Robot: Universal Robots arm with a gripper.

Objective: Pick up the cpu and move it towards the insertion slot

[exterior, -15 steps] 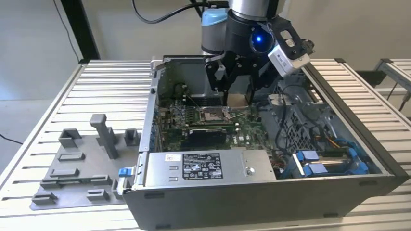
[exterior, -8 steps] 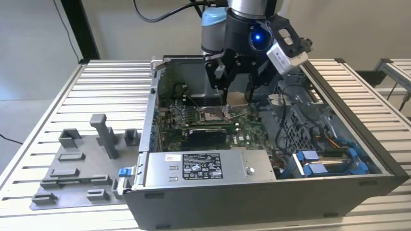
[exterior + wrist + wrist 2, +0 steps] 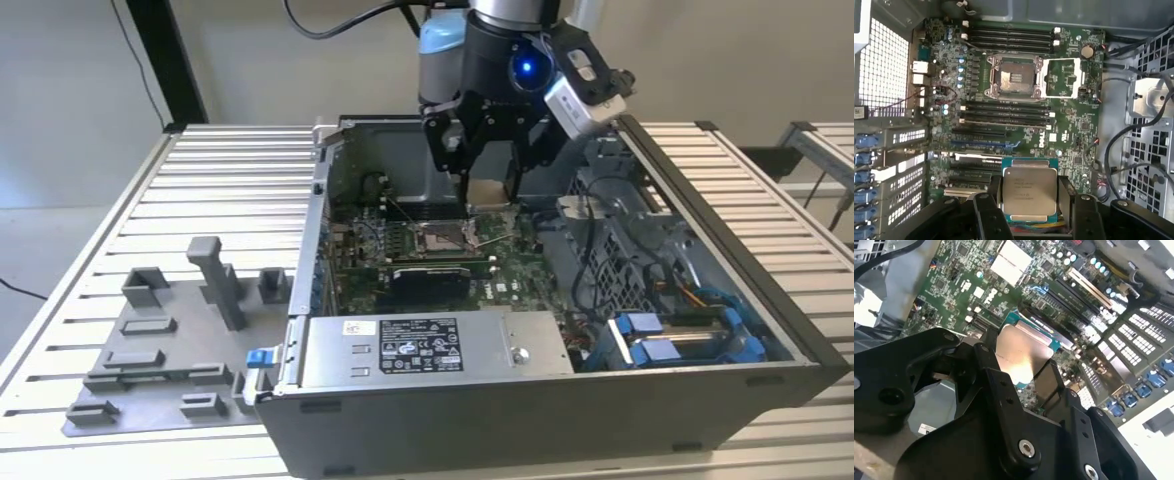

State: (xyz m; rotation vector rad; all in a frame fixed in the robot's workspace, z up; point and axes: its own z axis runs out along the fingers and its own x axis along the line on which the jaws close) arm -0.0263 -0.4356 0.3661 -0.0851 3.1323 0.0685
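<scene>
The gripper (image 3: 1030, 199) grasps the cpu (image 3: 1029, 193) by two opposite edges, one black finger (image 3: 992, 192) on each side of the square chip, with the silvery face showing between them in both wrist views; in the second wrist view the cpu (image 3: 1021, 352) sits tilted at the finger ends, its teal rim visible along one edge. In the exterior view the gripper (image 3: 490, 190) hangs inside the open computer case (image 3: 561, 400), holding the chip off the board, well above the motherboard (image 3: 514, 275) and close to the case's rear wall. The insertion slot (image 3: 1014, 77) lies open on the green board, its silver frame and thin wire levers around a dull brown centre, with its hinged load plate (image 3: 1064, 76) folded out beside it; in the exterior view the insertion slot (image 3: 447, 237) is below and slightly towards the exterior view's left of the held chip. Dark memory slots (image 3: 1004, 115) run between the socket and the gripper. The case stands on a ribbed metal table (image 3: 227, 190), and near the table's front corner on the exterior view's left rests a grey fixture plate (image 3: 167, 345) with upright blocks.
</scene>
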